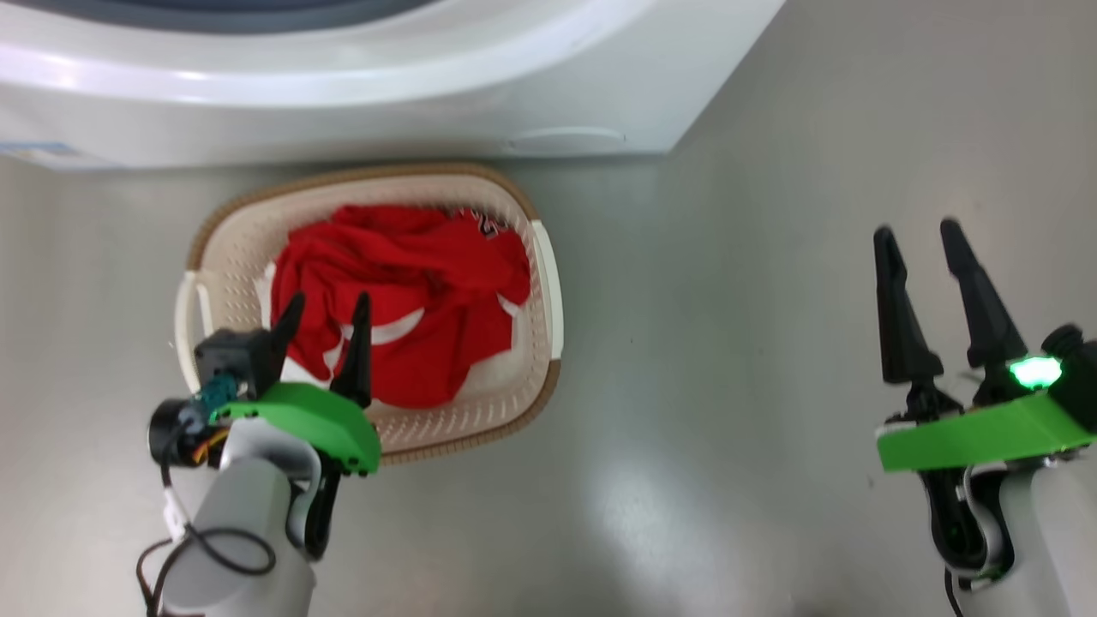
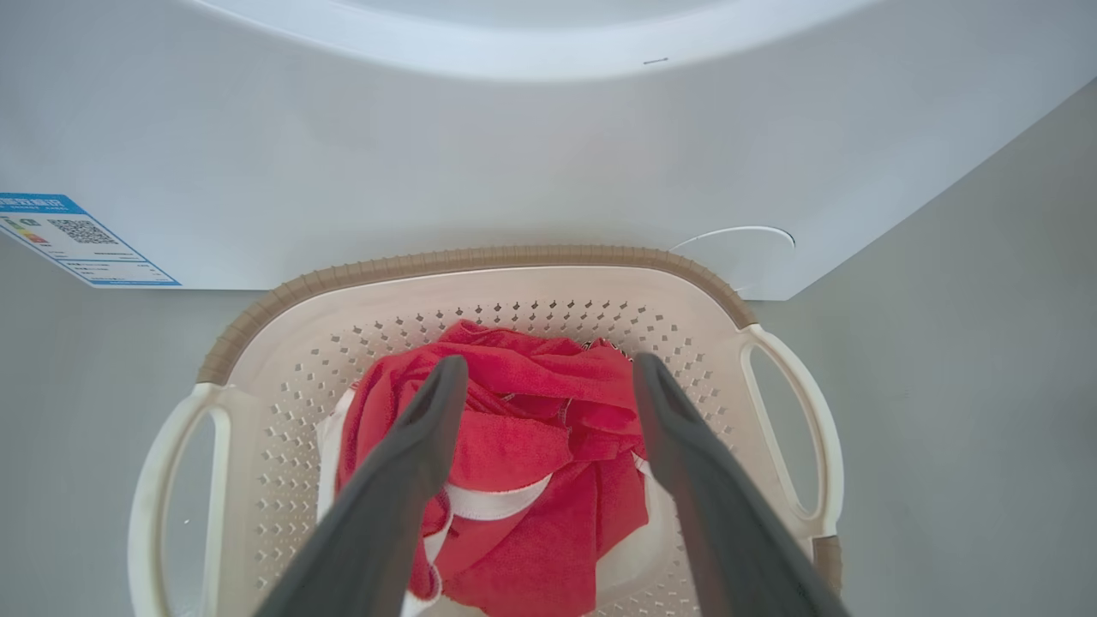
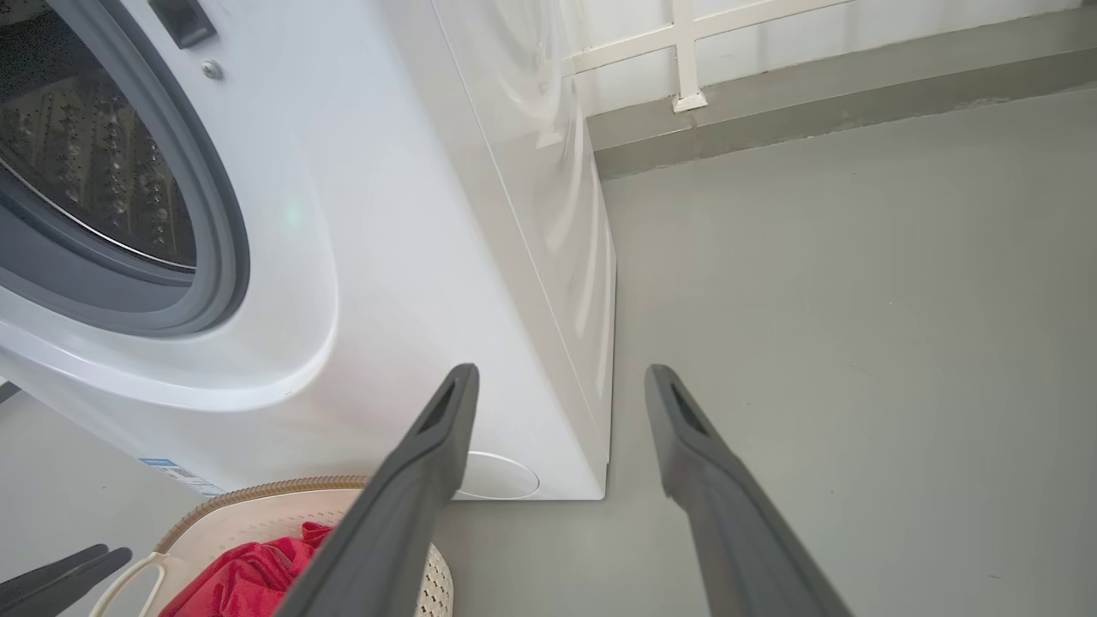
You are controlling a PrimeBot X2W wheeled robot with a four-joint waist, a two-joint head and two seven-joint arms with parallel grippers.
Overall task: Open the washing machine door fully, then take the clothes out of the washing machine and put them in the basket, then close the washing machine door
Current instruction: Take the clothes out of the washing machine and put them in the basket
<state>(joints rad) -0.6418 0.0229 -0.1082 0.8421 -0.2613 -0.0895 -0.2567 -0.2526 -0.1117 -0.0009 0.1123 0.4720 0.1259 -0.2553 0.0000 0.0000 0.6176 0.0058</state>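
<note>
**Clothes in the basket, both my end effectors empty**

My left end effector (image 1: 330, 302) hangs over the basket (image 1: 361, 176), its two fingers spread apart with nothing pinched between them. In my left wrist view the fingers (image 2: 411, 463) frame the clothes (image 2: 531, 446) from above; I cannot tell whether the tips touch the fabric. The clothes (image 1: 411, 291) lie heaped inside the basket: crumpled red cloth with white bands, and some white showing at the heap's lower edges.

The basket stands on the grey floor (image 1: 728, 343) just in front of the washing machine (image 1: 343, 77), its brown rim near the white front panel. A blue label (image 2: 68, 240) sits at the low left corner of that panel.

My right end effector (image 1: 916, 230) is well off to the right over bare floor, fingers parted and holding nothing. In my right wrist view it points past the machine's corner, with the steel drum (image 3: 86, 171) and its grey seal (image 3: 214, 257) at upper left.
</note>
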